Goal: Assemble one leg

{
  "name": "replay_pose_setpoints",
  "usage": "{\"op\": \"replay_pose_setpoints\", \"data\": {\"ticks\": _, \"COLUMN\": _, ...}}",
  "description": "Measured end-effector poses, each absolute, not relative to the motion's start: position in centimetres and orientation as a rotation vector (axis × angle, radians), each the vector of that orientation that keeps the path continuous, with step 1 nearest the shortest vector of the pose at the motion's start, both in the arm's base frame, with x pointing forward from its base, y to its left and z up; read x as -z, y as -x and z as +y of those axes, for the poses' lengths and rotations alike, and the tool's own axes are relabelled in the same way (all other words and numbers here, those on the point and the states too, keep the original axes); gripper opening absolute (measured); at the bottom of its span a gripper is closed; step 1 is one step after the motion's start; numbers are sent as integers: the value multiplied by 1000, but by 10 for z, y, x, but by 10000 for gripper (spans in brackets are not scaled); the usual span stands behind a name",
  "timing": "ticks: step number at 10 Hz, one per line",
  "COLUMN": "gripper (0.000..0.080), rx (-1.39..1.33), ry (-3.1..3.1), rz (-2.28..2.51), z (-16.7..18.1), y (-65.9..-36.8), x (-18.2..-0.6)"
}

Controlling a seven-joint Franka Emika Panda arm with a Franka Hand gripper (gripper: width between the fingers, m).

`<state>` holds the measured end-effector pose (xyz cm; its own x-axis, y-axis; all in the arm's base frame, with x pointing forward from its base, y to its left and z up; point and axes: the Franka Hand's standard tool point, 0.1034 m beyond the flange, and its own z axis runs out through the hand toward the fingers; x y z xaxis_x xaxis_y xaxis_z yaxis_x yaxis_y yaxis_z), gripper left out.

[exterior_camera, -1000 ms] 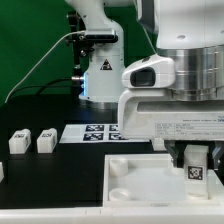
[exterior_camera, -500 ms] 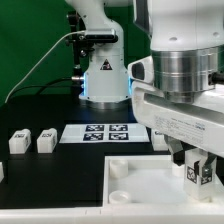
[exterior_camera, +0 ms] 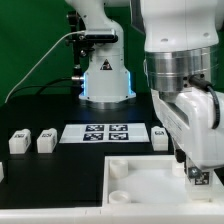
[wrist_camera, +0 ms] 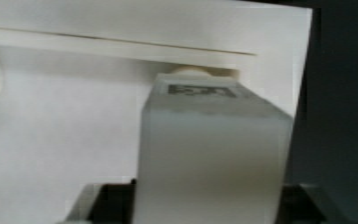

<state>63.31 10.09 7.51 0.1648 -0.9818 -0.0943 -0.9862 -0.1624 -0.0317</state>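
Exterior view: I see the gripper (exterior_camera: 197, 170) low over the white tray (exterior_camera: 140, 185), at its end on the exterior view's right. It is closed on the leg (exterior_camera: 197, 179) — only the leg's lower end, with its tag, shows below the fingers. From here I can't tell if the leg touches the tray. The tray lies at the front of the black worktop (exterior_camera: 60, 175). Behind it is the marker board (exterior_camera: 105, 132), with a spare post (exterior_camera: 160, 138) just beside its end on the exterior view's right. A second post (exterior_camera: 18, 142) and a third post (exterior_camera: 45, 140) stand side by side on the exterior view's left, well apart from the tray.

Wrist view: the leg (wrist_camera: 202, 140) runs out from between the dark fingers (wrist_camera: 105, 205), tag face toward the camera, tag near the far end. The gripper (wrist_camera: 202, 205) clamps it from both sides. The far end sits at a round socket (wrist_camera: 194, 71) by the raised rim of the tray (wrist_camera: 69, 110) — seated or just above it, I can't tell.
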Motion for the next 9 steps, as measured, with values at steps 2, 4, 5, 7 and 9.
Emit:
{"op": "replay_pose_setpoints", "data": {"ticks": 2, "gripper": 589, "rx": -67, "ry": 2594, "rz": 1634, "z": 112, "y": -626, "x": -69}}
{"op": "replay_pose_setpoints", "data": {"ticks": 4, "gripper": 646, "rx": -39, "ry": 2805, "rz": 1277, "z": 126, "y": -621, "x": -71}}
{"op": "replay_pose_setpoints", "data": {"ticks": 5, "gripper": 646, "rx": -34, "ry": 2876, "rz": 1106, "z": 124, "y": -621, "x": -70}}
{"op": "replay_pose_setpoints", "data": {"ticks": 7, "gripper": 649, "rx": -17, "ry": 3010, "rz": 699, "z": 122, "y": -622, "x": -71}}
{"op": "replay_pose_setpoints", "data": {"ticks": 9, "gripper": 649, "rx": 19, "ry": 3106, "rz": 203, "z": 124, "y": -628, "x": -75}}
